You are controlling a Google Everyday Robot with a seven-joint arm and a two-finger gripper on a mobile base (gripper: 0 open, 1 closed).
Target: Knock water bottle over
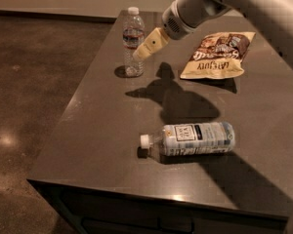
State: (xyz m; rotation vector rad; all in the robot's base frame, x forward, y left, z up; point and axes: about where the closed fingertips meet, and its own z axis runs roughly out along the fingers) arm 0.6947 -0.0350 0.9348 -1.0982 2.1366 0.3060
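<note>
**At the gripper's tip, a bottle standing upright**

Just left of the cream-coloured gripper (146, 47) stands the water bottle (132, 35), upright near the far left edge of the table (102, 130). It is clear ribbed plastic with a white cap and a narrow red-and-dark band. The tip overlaps the bottle's side; I cannot tell whether they touch, but the gripper is open. It carries nothing that can be seen.

Right of the gripper lies a crinkled yellow-and-brown snack bag (217, 55). Nearer the camera, a larger bottle (193, 138) lies on its side, cap pointing left. The tabletop is smooth, dark and glossy. The grey arm (224, 4) is cut off at the right edge.
</note>
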